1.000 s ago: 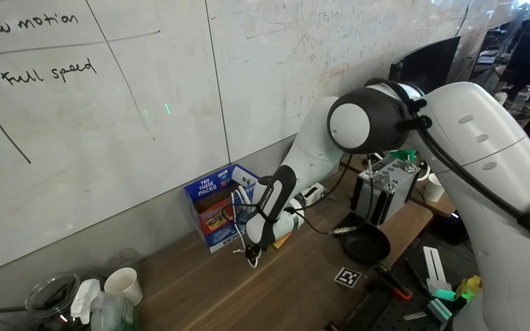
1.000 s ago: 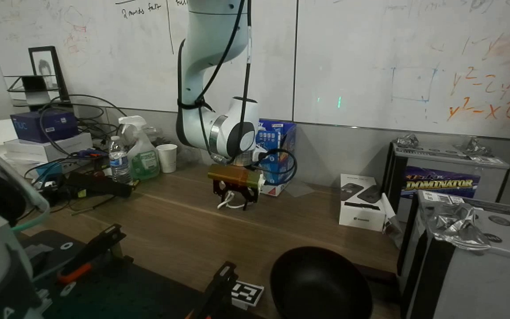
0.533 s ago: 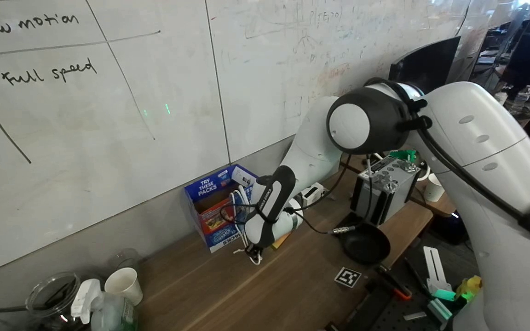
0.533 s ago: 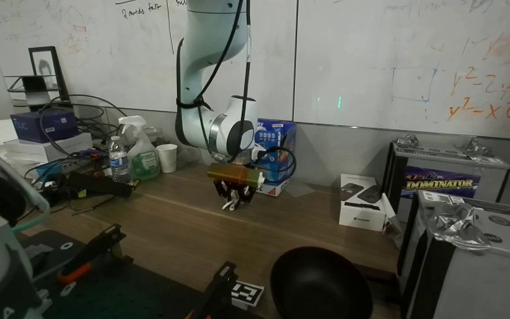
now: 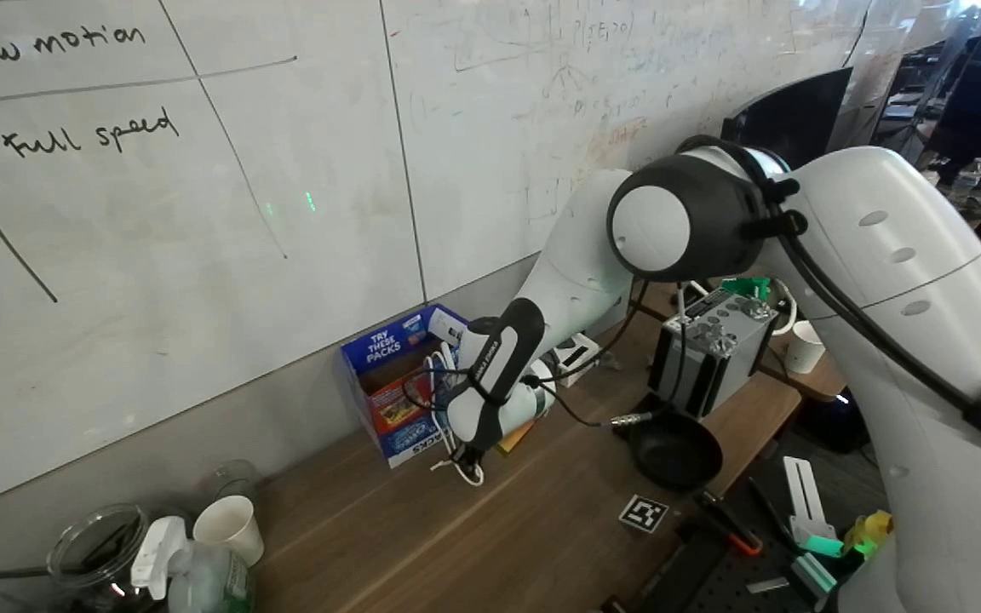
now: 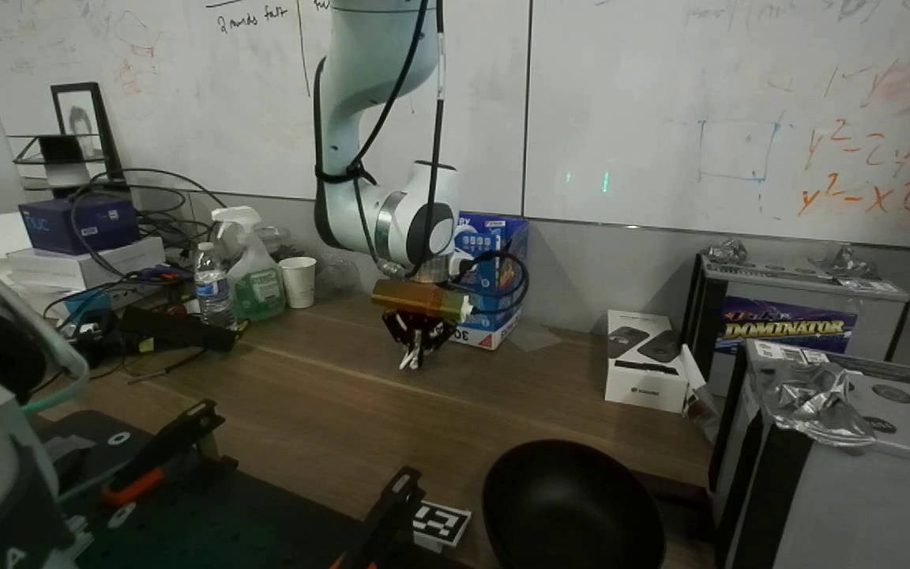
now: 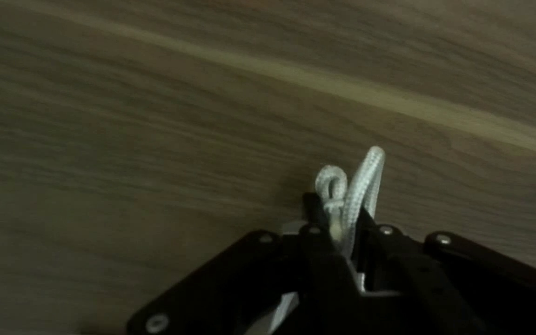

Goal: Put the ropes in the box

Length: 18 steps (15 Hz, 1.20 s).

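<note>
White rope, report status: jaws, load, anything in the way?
Jaws shut on white rope. Held part over table, outside box. Arm hides part of box; obstructions there unclear.

Bare table point(image 6: 329, 403) stretched between cup point(image 6: 298, 283) and pan point(image 6: 569, 506), wide enough to pass; between gripper point(image 6: 418, 357) and wall point(image 6: 581, 284), the box point(image 6: 494, 278) stood in the way.

Tool point(image 5: 468, 465) over tabletop point(image 5: 388, 536), white rope point(image 5: 476, 483) looped at its tip. Open blue box point(image 5: 410, 439) upright near the tool; black pan point(image 5: 678, 453) well apart from it.
</note>
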Each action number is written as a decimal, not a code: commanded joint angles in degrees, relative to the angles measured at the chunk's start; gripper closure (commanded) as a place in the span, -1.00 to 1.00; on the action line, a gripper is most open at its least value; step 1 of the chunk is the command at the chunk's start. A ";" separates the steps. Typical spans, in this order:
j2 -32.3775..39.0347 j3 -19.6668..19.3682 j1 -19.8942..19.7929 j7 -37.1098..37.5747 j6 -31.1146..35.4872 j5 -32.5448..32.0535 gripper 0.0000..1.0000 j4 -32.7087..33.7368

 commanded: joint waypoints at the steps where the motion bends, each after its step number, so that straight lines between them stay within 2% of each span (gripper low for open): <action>1: -9.22 1.32 -1.03 1.21 -7.71 1.32 0.69 -2.25; 4: -15.80 1.88 -1.29 1.55 -12.73 3.69 0.72 -2.70; 7: -21.99 1.00 -0.15 2.57 -14.31 5.98 0.69 -2.83; 11: -27.83 -0.84 2.10 5.76 -13.15 5.88 0.72 -3.21; 18: -32.47 -4.88 7.39 14.31 -10.28 2.67 0.72 -2.80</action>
